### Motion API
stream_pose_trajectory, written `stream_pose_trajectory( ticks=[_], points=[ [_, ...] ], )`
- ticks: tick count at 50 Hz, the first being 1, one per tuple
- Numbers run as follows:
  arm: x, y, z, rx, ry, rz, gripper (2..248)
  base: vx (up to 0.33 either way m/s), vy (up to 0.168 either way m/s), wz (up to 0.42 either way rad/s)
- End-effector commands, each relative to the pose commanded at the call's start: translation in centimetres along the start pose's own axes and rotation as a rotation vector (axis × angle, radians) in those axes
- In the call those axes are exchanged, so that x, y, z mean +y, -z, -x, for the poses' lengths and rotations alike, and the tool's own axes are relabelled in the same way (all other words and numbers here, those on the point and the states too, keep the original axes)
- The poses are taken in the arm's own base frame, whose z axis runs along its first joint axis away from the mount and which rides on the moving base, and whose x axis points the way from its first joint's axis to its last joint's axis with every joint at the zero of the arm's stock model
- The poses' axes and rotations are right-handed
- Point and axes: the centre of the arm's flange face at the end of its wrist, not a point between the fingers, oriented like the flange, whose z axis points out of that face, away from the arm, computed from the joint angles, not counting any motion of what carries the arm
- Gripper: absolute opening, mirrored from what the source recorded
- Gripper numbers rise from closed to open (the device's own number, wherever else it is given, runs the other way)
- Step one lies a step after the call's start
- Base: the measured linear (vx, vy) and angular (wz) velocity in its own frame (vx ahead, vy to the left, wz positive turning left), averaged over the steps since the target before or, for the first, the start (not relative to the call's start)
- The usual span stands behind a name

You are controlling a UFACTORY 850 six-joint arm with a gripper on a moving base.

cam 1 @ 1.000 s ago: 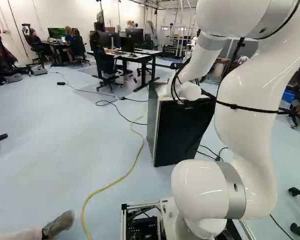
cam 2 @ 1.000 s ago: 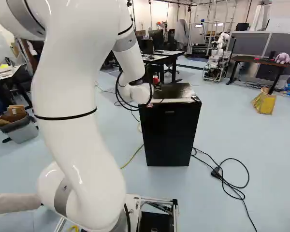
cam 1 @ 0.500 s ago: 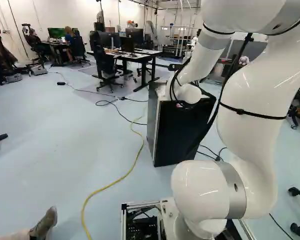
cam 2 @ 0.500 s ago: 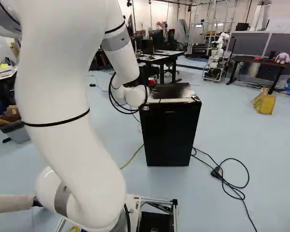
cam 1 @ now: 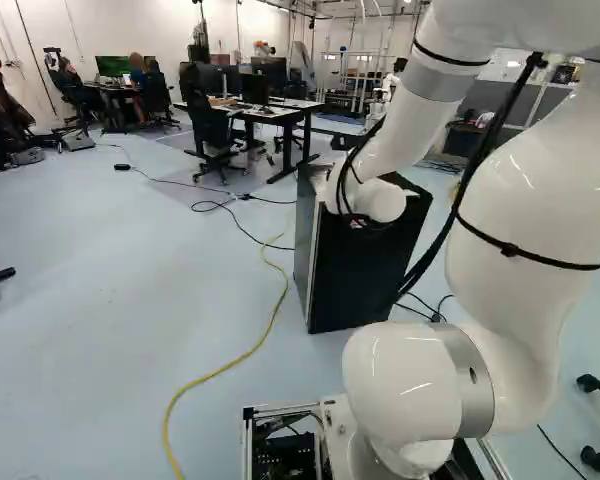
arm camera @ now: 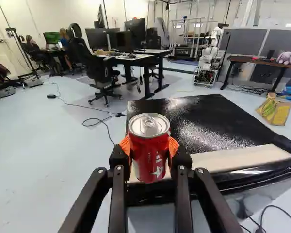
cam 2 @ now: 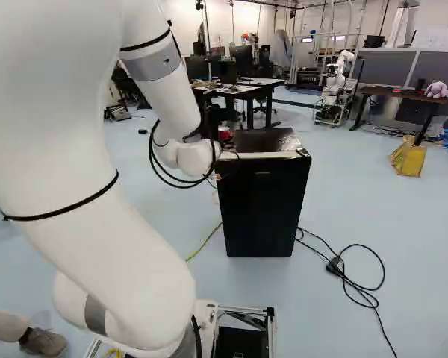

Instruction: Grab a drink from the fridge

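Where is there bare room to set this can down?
The fridge top, beyond its pale front strip, looks free; so does floor left of the yellow cable in the left base view. Crowded: the corner at the fingers and can.

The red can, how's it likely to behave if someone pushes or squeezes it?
The red can has a metal pull-tab lid, so it might dent if squeezed hard. Its round side would probably roll if laid down, and its smooth surface could slip in the gripper.
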Motion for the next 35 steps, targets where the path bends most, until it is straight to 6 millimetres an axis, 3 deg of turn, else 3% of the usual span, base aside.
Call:
stream_pose_trajectory(
  ticks=[18, 35],
  points=[
    [-1.6, 5.1, 2.6, -0.031, 0.014, -0.019, 93, 0.0, 0.0, 0.0],
    [-2.4, 8.7, 4.8, -0.053, 0.026, -0.033, 93, 0.0, 0.0, 0.0]
  ],
)
